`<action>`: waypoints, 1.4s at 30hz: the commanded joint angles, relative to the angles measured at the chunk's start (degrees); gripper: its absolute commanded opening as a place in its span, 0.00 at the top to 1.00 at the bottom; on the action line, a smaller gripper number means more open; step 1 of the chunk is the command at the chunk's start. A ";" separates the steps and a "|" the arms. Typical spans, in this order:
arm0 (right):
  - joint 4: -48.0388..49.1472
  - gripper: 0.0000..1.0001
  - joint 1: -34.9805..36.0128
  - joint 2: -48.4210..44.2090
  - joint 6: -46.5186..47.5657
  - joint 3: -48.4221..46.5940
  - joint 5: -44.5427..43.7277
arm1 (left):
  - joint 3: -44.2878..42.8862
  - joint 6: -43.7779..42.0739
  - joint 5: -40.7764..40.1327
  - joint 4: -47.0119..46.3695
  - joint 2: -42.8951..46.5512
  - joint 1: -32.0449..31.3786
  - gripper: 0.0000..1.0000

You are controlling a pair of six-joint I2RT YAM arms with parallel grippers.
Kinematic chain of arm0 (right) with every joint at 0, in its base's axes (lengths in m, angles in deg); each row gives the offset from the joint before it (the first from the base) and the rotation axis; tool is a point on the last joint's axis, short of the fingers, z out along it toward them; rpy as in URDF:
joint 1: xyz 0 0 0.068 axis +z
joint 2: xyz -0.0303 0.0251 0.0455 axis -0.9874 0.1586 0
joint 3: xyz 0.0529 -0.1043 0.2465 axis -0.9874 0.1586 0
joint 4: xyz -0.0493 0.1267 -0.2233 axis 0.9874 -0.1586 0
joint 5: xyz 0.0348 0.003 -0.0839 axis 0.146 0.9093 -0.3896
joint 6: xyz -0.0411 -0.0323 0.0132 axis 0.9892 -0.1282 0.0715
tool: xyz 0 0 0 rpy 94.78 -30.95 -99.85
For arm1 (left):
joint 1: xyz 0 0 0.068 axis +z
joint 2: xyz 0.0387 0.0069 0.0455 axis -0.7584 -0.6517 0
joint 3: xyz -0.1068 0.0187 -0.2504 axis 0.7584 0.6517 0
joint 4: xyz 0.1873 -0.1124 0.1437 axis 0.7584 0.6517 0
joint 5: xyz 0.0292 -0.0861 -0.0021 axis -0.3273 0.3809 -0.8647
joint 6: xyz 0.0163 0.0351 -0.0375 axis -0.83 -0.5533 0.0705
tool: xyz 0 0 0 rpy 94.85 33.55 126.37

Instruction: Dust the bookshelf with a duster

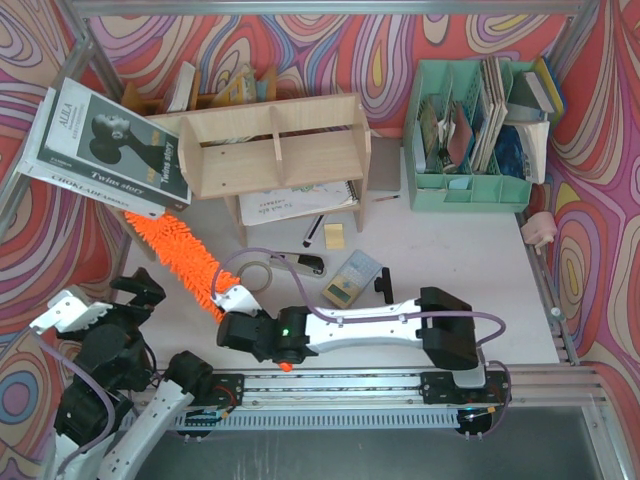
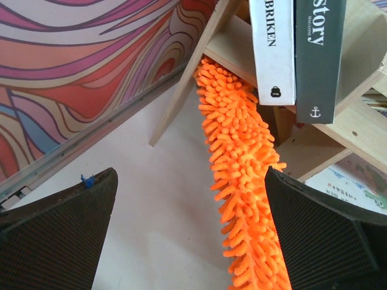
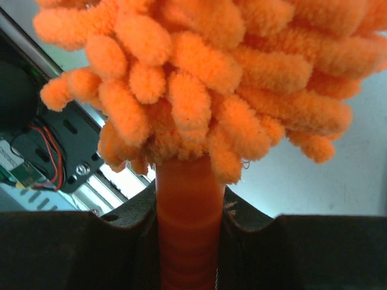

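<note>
The bookshelf (image 1: 275, 150) stands along the far edge of the surface (image 1: 450, 270), left of centre, with a stack of magazines (image 1: 105, 145) tilted over its left end. The duster (image 1: 180, 255) is laid diagonally across the left part of the surface. Its fluffy tip reaches under the shelf's left end beside the leg (image 2: 181, 90), and its handle (image 3: 188, 241) points toward the near edge. The handle is clamped between the closed jaws of the right tool (image 3: 188, 211) (the grip sits just below the orange pile, as seen from the wrist), with the right arm stretched leftward along the near edge. The left tool (image 2: 190, 199) is positioned near the near left corner, its jaws spread wide and nothing gripped between them. The duster's pile is seen just beside its right finger (image 2: 320, 235); whether the two touch cannot be told. A mint-green organiser (image 1: 465, 130) is placed at the far right corner, and a roll of tape (image 1: 255, 275) lies near the middle of the surface.
</note>
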 commanded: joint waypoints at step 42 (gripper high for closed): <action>1.54 1.00 -0.35 -12.19 -9.58 8.94 -10.19 | -1.02 2.55 -4.48 2.95 0.34 0.70 0.02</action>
